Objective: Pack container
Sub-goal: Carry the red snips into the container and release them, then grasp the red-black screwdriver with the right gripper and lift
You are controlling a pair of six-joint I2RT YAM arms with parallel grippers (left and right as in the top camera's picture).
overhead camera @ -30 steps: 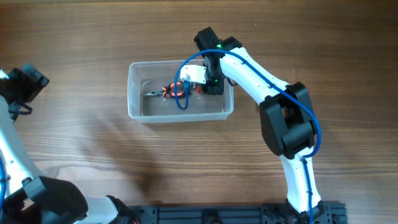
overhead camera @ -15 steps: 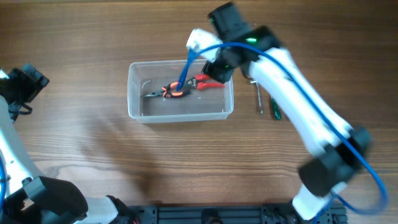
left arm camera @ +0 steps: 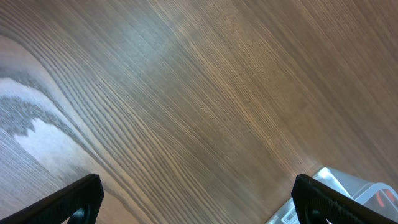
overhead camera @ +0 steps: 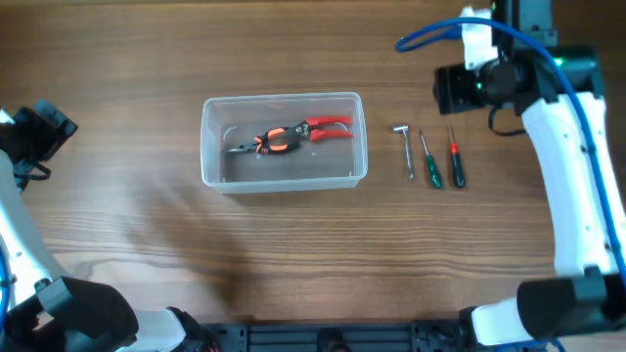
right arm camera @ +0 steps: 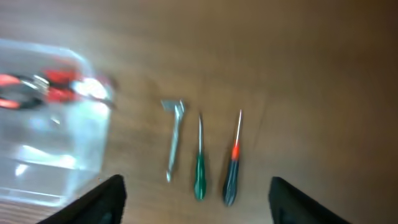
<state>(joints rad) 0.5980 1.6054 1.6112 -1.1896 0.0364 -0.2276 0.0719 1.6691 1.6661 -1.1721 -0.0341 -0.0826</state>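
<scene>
Container [overhead camera: 210, 147] stands on the wooden surface [overhead camera: 147, 59], left of centre. It holds two pairs of pliers, one red-handled, one black-and-orange, lying flat with the noses toward the left wall. Outside, to its right, three items lie in a row: L-shaped metal key [overhead camera: 408, 152], green-handled screwdriver [overhead camera: 431, 164], red-and-black screwdriver [overhead camera: 455, 161]. Right tool [right arm camera: 196, 186] hangs near these, fingers wide apart, empty. Left tool [left arm camera: 196, 190] is well apart at the far left, fingers spread, empty. Right wrist view is blurred; both wrist views cut the container off
</scene>
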